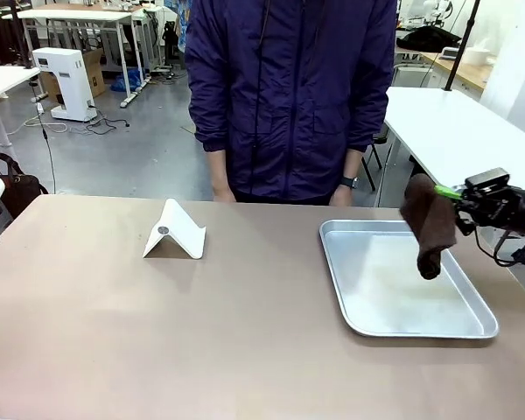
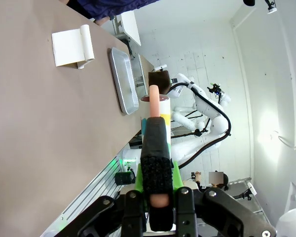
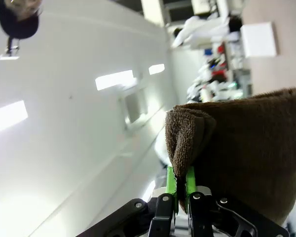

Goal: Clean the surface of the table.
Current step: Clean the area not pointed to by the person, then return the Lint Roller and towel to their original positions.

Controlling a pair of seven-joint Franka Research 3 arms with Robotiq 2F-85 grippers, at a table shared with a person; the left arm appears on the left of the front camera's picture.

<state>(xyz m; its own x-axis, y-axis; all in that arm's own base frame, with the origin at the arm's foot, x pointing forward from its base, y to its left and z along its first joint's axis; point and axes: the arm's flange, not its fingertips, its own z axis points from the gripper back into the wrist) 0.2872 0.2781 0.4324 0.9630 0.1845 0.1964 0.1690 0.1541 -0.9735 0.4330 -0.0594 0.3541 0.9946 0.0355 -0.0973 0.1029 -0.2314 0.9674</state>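
The right tool [image 1: 440,191] pinches a brown cloth [image 1: 429,229] that hangs over the tray [image 1: 420,333] on the desk [image 1: 157,341]. The left tool [image 2: 156,148], off the desk's side, pinches a pink-tipped thing [image 2: 154,96].

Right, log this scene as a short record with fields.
surface: large matte taupe table
on it, left of centre: white folded stand
on it, right: shiny rectangular metal tray
right gripper: shut on brown towelling cloth hanging over the tray
left gripper: shut on peach-tipped rod-like object, identity unclear
far side: person in dark blue jacket
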